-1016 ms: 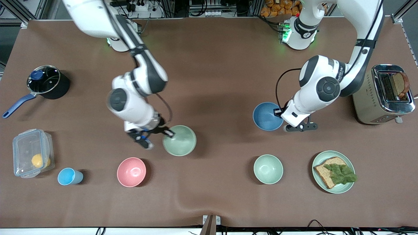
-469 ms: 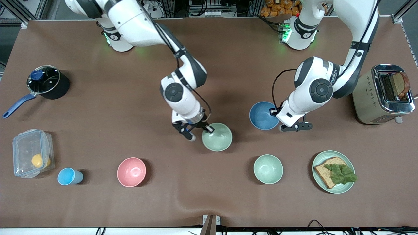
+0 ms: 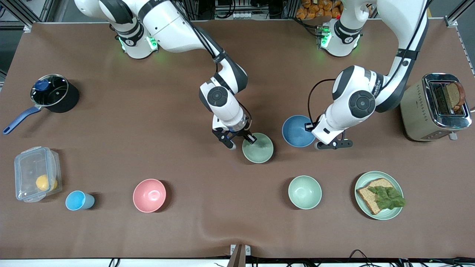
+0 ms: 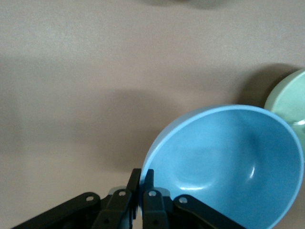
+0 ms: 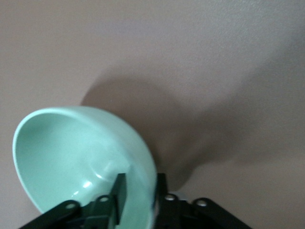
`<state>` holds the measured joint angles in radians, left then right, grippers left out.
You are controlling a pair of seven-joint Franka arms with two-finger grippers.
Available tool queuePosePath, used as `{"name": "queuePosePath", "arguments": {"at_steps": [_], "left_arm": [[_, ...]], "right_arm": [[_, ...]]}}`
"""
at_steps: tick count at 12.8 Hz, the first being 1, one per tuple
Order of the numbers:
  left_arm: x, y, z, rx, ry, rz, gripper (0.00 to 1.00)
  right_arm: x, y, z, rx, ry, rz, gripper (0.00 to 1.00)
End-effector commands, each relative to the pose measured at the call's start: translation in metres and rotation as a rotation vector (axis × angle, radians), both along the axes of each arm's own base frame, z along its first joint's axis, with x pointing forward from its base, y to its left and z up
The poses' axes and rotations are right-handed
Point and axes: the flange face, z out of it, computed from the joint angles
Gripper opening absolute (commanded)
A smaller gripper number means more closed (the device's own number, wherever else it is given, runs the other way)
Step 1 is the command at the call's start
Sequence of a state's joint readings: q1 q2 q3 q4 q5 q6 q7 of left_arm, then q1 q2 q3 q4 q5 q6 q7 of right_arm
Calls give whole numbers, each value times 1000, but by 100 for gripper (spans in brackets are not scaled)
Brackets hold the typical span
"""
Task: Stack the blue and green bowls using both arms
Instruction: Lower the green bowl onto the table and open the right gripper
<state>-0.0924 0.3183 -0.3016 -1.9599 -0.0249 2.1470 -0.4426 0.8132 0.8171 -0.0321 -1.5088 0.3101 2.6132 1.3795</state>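
The blue bowl [image 3: 297, 130] hangs tilted a little above the table's middle, and my left gripper [image 3: 314, 138] is shut on its rim on the side toward the left arm's end. In the left wrist view the fingers [image 4: 143, 174] pinch the thin rim of the blue bowl [image 4: 228, 167]. The sage green bowl [image 3: 258, 148] is low beside the blue bowl, toward the right arm's end, also seen as a pale edge [image 4: 290, 100]. My right gripper [image 3: 245, 142] straddles its rim. In the right wrist view the gripper [image 5: 140, 183] has parted jaws, one inside the green bowl [image 5: 71, 152], one outside.
Nearer the front camera stand a pale mint bowl [image 3: 305, 192], a pink bowl [image 3: 149, 195], a light-blue cup [image 3: 78, 200] and a plate [image 3: 395, 212] with bread. A toaster [image 3: 436, 107] stands at the left arm's end. A lidded pot [image 3: 52, 92] and a plastic container [image 3: 35, 174] stand at the right arm's end.
The right arm carried the green bowl across the table to beside the blue bowl, lowered it, and its jaws have parted. The left arm with the blue bowl shifted slightly toward the middle.
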Motion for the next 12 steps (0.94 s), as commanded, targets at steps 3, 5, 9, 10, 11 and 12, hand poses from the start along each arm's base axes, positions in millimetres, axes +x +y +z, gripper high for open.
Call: {"name": "queuePosePath", "arguments": {"at_steps": [3,5,9,10,11,12], "left_arm": [[3,-26,7,-19,-6,58,0],[5,-31,8,-21,-9,66,0],[6,-36,9,-23,-11,71,0],[7,-36,7,-23,-8,70,0],[7,-36,6,-24,-8,72,0],[8,-37,6,-24,-8,72,0]], "right_arm": [[31,-22,65,12,12,-126,100],[43,-46,107,-21,42,-144,100],[75,-90,107,-37,99,-380,100],[79,-94,92,-37,104,-423,100],[81,-93,82,-27,97,-451,100],[81,-92,69,-18,104,-484,100]]}}
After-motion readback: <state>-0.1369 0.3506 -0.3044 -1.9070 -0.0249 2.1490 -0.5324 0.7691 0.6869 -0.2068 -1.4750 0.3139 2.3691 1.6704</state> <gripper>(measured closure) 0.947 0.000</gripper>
